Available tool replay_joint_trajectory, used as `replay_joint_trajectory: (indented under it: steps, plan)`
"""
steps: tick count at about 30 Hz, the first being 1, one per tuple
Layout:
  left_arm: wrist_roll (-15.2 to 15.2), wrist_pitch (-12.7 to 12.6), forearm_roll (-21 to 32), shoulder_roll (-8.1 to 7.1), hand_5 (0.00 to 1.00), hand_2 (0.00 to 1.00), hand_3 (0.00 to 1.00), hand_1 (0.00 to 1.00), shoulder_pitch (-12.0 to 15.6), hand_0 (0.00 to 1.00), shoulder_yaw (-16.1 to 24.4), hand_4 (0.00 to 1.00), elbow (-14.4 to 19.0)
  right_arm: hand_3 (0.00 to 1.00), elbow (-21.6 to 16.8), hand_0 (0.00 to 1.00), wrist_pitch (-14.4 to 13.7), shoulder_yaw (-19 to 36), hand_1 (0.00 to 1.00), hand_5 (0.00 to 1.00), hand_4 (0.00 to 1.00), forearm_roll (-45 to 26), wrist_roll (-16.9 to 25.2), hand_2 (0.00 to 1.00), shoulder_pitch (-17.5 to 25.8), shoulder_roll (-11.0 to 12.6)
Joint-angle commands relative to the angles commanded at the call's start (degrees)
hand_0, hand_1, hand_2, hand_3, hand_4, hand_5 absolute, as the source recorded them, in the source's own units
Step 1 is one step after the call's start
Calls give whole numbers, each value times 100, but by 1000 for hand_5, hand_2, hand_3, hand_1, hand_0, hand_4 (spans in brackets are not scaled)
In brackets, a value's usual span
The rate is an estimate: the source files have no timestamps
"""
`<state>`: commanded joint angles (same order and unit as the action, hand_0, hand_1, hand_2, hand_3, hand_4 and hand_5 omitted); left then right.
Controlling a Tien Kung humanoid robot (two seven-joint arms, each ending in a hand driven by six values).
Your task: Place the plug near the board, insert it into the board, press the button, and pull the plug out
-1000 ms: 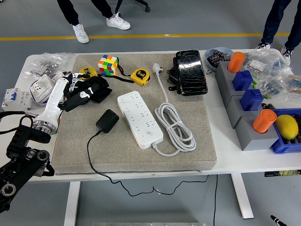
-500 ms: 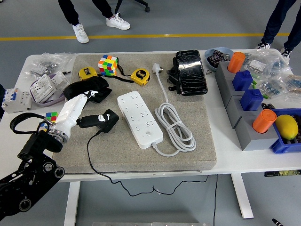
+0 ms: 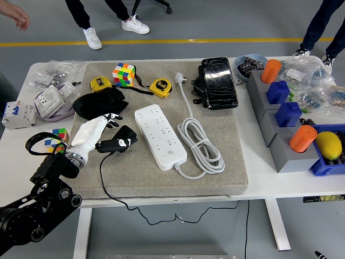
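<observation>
1. My left hand [image 3: 103, 133] is open at the black plug [image 3: 123, 139], on the grey mat.
2. The white board [image 3: 160, 136] lies just right of it, its long axis running away from me.
3. No right hand shows.

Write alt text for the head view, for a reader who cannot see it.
The robot's left hand reaches from the lower left over a grey mat and is open at a black plug just left of a white power strip, whose white cord lies coiled to its right. Tape measures, a colourful cube and bins crowd the white table.
</observation>
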<state>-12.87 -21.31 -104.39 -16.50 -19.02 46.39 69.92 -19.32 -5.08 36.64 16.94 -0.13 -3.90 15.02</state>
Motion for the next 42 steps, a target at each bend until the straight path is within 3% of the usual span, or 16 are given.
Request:
replay_joint_trajectory:
  steps: [4, 5, 16, 17, 22, 23, 28, 29, 34, 35, 40, 41, 42]
  plan:
    - [-31, 5, -36, 31, 597, 644, 728, 643, -85, 691, -106, 998, -83, 557, -1, 569, 4, -11, 643, 565, 975, -1, 0, 626, 3, -8]
    - [-33, -3, -50, 42, 555, 586, 698, 595, -122, 607, -144, 998, -123, 557, -2, 570, 3, -8, 643, 564, 974, 1, 1, 626, -12, -10]
    - [-125, -32, -99, 88, 551, 575, 689, 572, -317, 586, -344, 998, -369, 557, -6, 570, -2, 1, 643, 563, 974, -2, 3, 626, -30, 5]
    - [-158, -25, -116, 96, 471, 564, 680, 547, -333, 477, -355, 998, -392, 557, -5, 570, -2, -4, 643, 563, 973, -5, 3, 626, -28, 4]
    - [-209, -10, -96, 97, 471, 564, 680, 547, -382, 477, -414, 998, -441, 557, -13, 570, -1, -6, 643, 563, 973, 6, 5, 626, -33, 0]
    - [-216, -9, -94, 97, 380, 514, 634, 490, -385, 439, -425, 998, -445, 557, -15, 570, -1, -6, 643, 562, 973, 8, 6, 626, -33, -1]
    - [-264, 0, -247, 106, 380, 514, 634, 490, -392, 439, -457, 998, -445, 557, -15, 570, -4, -4, 643, 562, 973, 5, 9, 626, -38, 3]
    - [-266, -5, -254, 107, 225, 461, 550, 427, -393, 388, -463, 998, -445, 556, -15, 570, -4, -7, 643, 562, 972, 2, 9, 626, -37, 5]
    - [-285, -37, -293, 109, 225, 461, 550, 427, -411, 388, -489, 998, -455, 556, -15, 570, -7, -7, 643, 562, 972, 5, 10, 626, -40, 7]
    - [-288, -39, -291, 109, 151, 460, 537, 391, -414, 360, -493, 998, -455, 556, -17, 570, -7, -7, 643, 561, 972, 7, 12, 626, -42, 6]
    - [-293, -94, -281, 113, 151, 460, 537, 391, -421, 360, -515, 998, -469, 556, -22, 570, -7, -5, 643, 561, 972, 16, 15, 626, -46, 2]
    - [-289, -116, -272, 113, 16, 464, 545, 390, -420, 328, -520, 871, -470, 556, -21, 570, -7, -10, 643, 561, 972, 14, 14, 625, -42, 2]
    - [-285, -137, -269, 114, 16, 464, 545, 390, -421, 328, -524, 871, -469, 556, -19, 570, -7, -15, 643, 561, 972, 11, 13, 625, -41, 2]
